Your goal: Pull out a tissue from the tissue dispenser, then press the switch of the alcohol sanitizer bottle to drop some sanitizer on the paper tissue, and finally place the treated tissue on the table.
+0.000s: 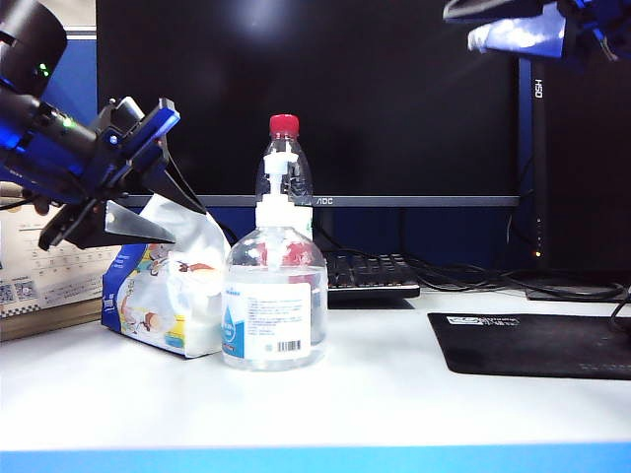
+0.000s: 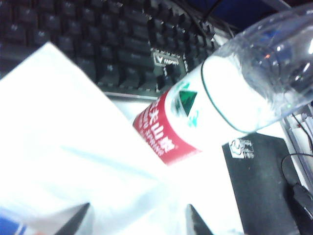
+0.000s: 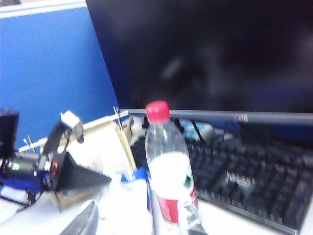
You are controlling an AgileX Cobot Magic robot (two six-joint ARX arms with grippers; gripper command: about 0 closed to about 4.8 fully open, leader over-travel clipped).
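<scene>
**Reaching for the soft white tissue**

Your left gripper [image 1: 187, 222] hangs just over the tissue dispenser [image 1: 163, 296], and its two dark fingers [image 2: 73, 223] stand apart with nothing between them yet. The tissue [image 2: 63, 142] pokes up right under those fingers, a white peak at the top of the pack.

The tissue looks very light, thin and floppy, so I think it will bend and could rip if you tug hard. Pinch it near the tip of the peak, where the paper bunches up, and pull gently. The pack is soft and may lift with it.

Just past the fingers stands the alcohol sanitizer bottle [image 1: 274, 305] with the switch [image 1: 279, 187] on top. It looks hard and smooth, and heavy enough to stay on the table [image 1: 394, 394]. A red-capped bottle [image 1: 285, 148] waits behind it.

Your right gripper [image 1: 537, 30] is high up and far from it all. Only a bit of it shows, but its fingers are partly open and hold nothing.
</scene>
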